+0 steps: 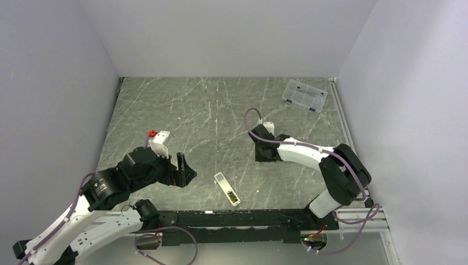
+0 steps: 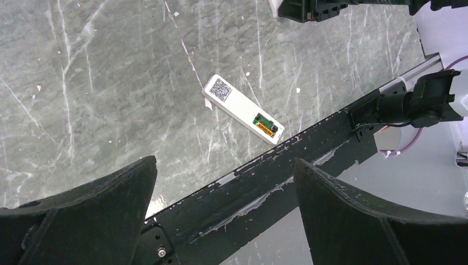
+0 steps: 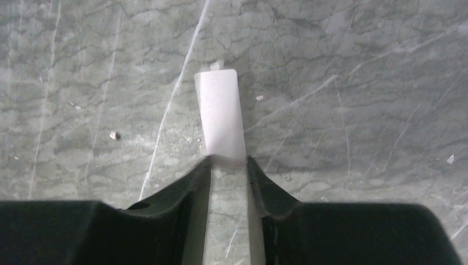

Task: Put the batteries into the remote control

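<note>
**Cover Pinched by Its Tip, Batteries in the Recess**

The remote control (image 1: 227, 189) lies on the tabletop (image 1: 165, 105) near the front edge, between the arms. The right gripper (image 3: 227, 161) is clenched on just the near end of the white cover piece (image 3: 221, 113). So shallow a pinch could let the cover twist or slip. The left wrist and top external views show the batteries (image 2: 265, 124) seated in the recess. The left gripper (image 2: 223, 163) hangs released, jaws wide. Only the wrist views show the cover.

The place reads as a robotics lab test cell: a grey marble-patterned tabletop (image 1: 165, 110) boxed in on three sides by plain white panels (image 1: 221, 33), a left arm (image 1: 110, 187) and a right arm (image 1: 301, 153) trailing purple cables (image 1: 246, 120), both mounted on a black rail (image 1: 232, 220) at the near edge, beside bare aluminium framing (image 1: 359, 212).
</note>
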Robot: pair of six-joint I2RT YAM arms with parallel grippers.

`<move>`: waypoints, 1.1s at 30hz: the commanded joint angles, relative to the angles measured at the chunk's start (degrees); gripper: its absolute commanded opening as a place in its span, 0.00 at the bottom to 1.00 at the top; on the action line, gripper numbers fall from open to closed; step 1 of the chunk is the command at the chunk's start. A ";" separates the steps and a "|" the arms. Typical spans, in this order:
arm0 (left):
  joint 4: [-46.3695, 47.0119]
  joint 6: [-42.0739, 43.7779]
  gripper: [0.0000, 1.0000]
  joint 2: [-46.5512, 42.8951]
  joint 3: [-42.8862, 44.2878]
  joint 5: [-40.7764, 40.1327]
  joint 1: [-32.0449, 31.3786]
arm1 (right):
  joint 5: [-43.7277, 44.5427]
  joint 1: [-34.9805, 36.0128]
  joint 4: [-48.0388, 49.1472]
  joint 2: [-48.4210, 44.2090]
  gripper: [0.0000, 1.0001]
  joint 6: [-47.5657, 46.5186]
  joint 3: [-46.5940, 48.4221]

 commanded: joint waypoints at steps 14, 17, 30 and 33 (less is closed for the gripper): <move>1.84 0.02 0.99 1.06 0.10 -0.06 -0.11 | 2.53 4.61 -4.00 -9.87 0.28 1.26 -2.87; 1.84 -0.02 0.99 1.04 -0.02 -0.06 -0.15 | 2.73 4.21 -3.43 -9.31 0.45 -1.34 -1.78; 1.67 -0.02 0.99 1.24 0.03 -0.40 -0.11 | -8.31 -2.90 3.37 -1.69 0.70 -17.29 4.70; 1.57 -0.02 0.99 1.68 0.07 -0.62 -0.07 | -11.26 -4.85 4.46 -0.01 0.65 -19.58 5.37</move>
